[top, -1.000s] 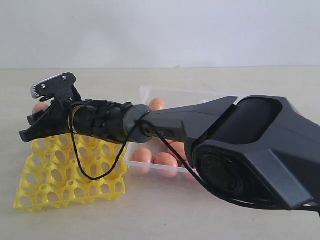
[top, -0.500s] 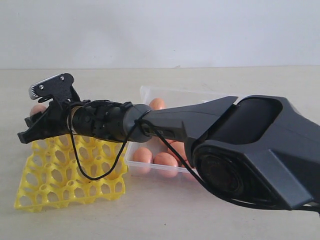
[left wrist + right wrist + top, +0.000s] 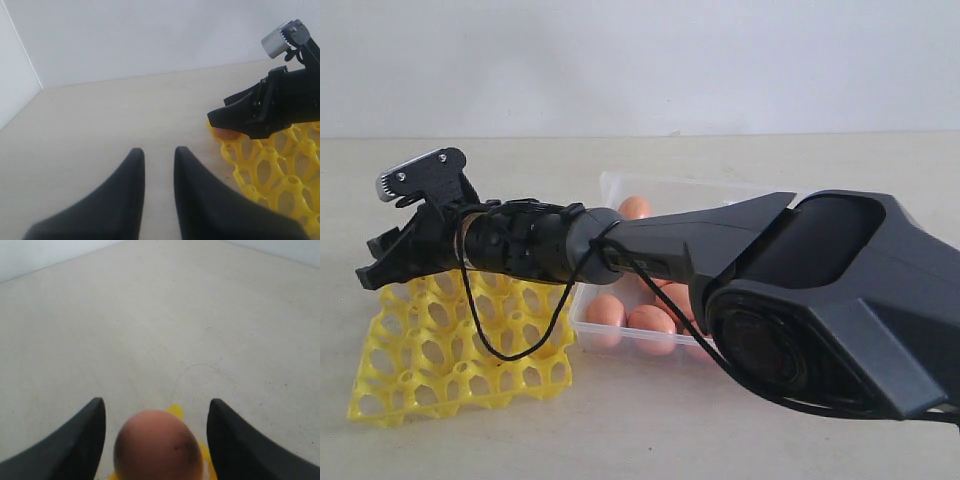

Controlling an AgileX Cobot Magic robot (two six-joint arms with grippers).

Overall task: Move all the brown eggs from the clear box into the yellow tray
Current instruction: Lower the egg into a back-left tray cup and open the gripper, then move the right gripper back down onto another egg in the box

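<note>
Now a brown egg (image 3: 157, 447) is flanked by the right gripper (image 3: 156, 402), jaws apart, at the yellow tray's (image 3: 460, 350) far-left corner and could be knocked out if clipped.

Light is even, diffuse and fairly bright. Shadows on the tabletop (image 3: 650, 430) are faint and soft-edged, and no glare appears. The exterior view is slightly soft and washed out. At close range the left gripper (image 3: 158, 150), right gripper (image 3: 156, 404) and brown egg (image 3: 157, 445) are blurred.
</note>
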